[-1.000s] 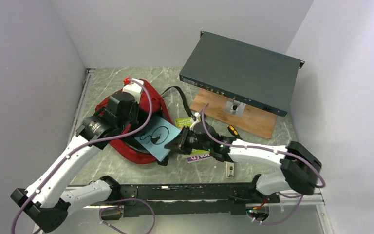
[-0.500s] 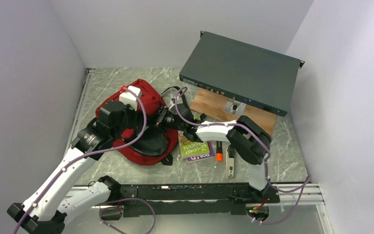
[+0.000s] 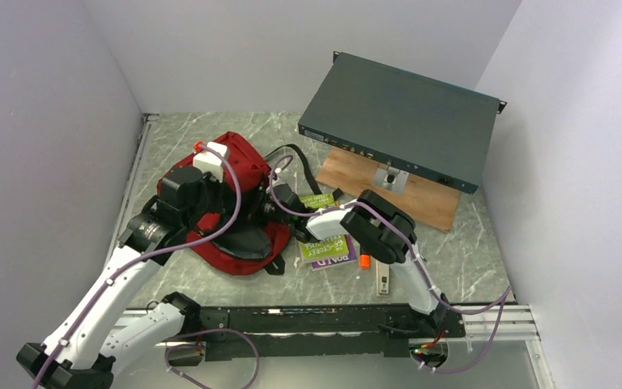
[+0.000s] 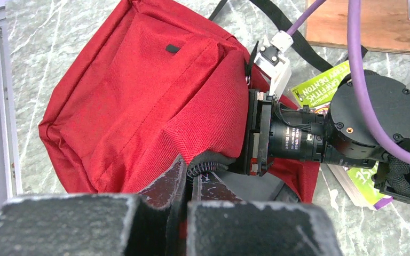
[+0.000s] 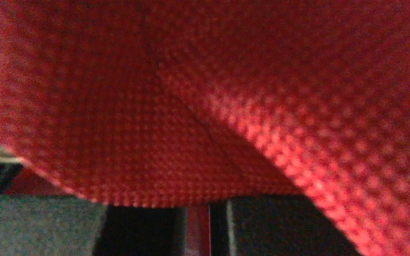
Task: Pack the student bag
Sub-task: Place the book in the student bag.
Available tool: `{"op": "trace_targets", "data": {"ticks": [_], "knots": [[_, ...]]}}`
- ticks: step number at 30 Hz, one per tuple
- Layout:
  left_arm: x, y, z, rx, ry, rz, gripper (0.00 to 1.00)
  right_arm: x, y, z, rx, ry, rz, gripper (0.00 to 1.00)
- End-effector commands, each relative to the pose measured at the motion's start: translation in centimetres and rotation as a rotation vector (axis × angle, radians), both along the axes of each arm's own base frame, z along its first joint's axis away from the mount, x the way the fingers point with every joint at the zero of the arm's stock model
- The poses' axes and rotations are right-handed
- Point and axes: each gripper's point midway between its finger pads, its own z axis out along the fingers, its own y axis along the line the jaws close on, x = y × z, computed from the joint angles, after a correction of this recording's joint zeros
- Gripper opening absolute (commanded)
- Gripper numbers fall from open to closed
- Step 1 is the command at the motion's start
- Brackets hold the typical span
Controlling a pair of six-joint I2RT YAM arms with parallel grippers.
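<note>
The dark red student bag (image 3: 243, 158) lies left of centre on the marble table, its dark mouth facing the arms. In the left wrist view my left gripper (image 4: 192, 181) is shut on the bag's black zip edge (image 4: 213, 166) and holds the mouth up. My right gripper (image 3: 264, 209) reaches into that mouth from the right, fingertips hidden in the bag (image 4: 139, 90). The right wrist view is filled with red fabric (image 5: 203, 96). There my right gripper (image 5: 203, 229) stands nearly closed, with a thin pale edge pinched between the fingers.
A flat dark teal metal box (image 3: 397, 121) rests tilted on a wooden board (image 3: 409, 198) at the back right. Green and purple booklets (image 3: 324, 250), an orange-capped pen (image 3: 364, 261) and a small stick (image 3: 383, 282) lie right of the bag. A black strap (image 3: 296, 156) trails behind it.
My right arm swung left and carried a light blue sheet from in front of the bag into its mouth; the sheet no longer shows. The left arm kept holding the bag's edge up.
</note>
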Motion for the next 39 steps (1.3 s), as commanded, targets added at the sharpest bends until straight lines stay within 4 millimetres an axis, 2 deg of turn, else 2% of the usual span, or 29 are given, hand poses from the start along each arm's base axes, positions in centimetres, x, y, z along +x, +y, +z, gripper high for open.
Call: {"op": "trace_targets", "data": {"ticks": [1, 3, 6, 10, 12, 15, 17, 19, 21, 27, 30, 32, 36, 39], "knots": [[0.8, 0.8, 2.9, -0.025, -0.127, 0.035, 0.00, 2.4, 1.7, 6.0, 0.161, -0.203, -0.048, 0.08], [0.8, 0.8, 3.0, -0.030, -0.133, 0.035, 0.00, 2.7, 1.8, 4.1, 0.133, -0.199, -0.053, 0.20], [0.8, 0.7, 2.8, -0.033, -0.126, 0.033, 0.00, 2.2, 0.8, 2.8, 0.114, -0.183, -0.060, 0.34], [0.8, 0.6, 2.7, -0.035, -0.121, 0.029, 0.00, 1.0, -1.1, 3.0, 0.115, -0.153, -0.077, 0.49], [0.9, 0.4, 2.6, -0.040, -0.115, 0.022, 0.00, 0.7, -1.7, 3.2, 0.117, -0.153, -0.082, 0.50], [0.8, 0.1, 2.5, -0.045, -0.110, 0.009, 0.00, 1.1, -2.0, 2.3, 0.141, -0.121, -0.095, 0.45], [0.8, 0.0, 2.4, -0.048, -0.108, 0.004, 0.00, 1.3, -1.7, 2.4, 0.181, -0.113, -0.098, 0.33], [0.8, -0.2, 2.4, -0.052, -0.109, -0.004, 0.00, 1.7, -1.1, 2.7, 0.195, -0.113, -0.096, 0.14], [0.7, -0.4, 2.5, -0.056, -0.110, -0.019, 0.00, 2.2, -0.5, 3.3, 0.216, -0.124, -0.104, 0.01], [0.6, -0.9, 2.5, -0.067, -0.109, -0.044, 0.00, 3.3, 0.7, 5.4, 0.299, -0.151, -0.192, 0.00], [0.7, -1.0, 2.4, -0.059, -0.107, -0.048, 0.00, 4.0, -0.3, 6.4, 0.364, -0.173, -0.287, 0.00], [0.9, 0.1, 2.3, -0.042, -0.114, 0.008, 0.00, 4.3, -1.0, 7.0, 0.383, -0.195, -0.321, 0.00], [1.0, 0.7, 2.3, -0.037, -0.109, 0.046, 0.00, 4.6, -2.3, 6.9, 0.336, -0.199, -0.371, 0.00], [1.0, 0.4, 2.3, -0.043, -0.099, 0.031, 0.00, 4.4, -1.5, 6.4, 0.311, -0.212, -0.328, 0.00]]}}
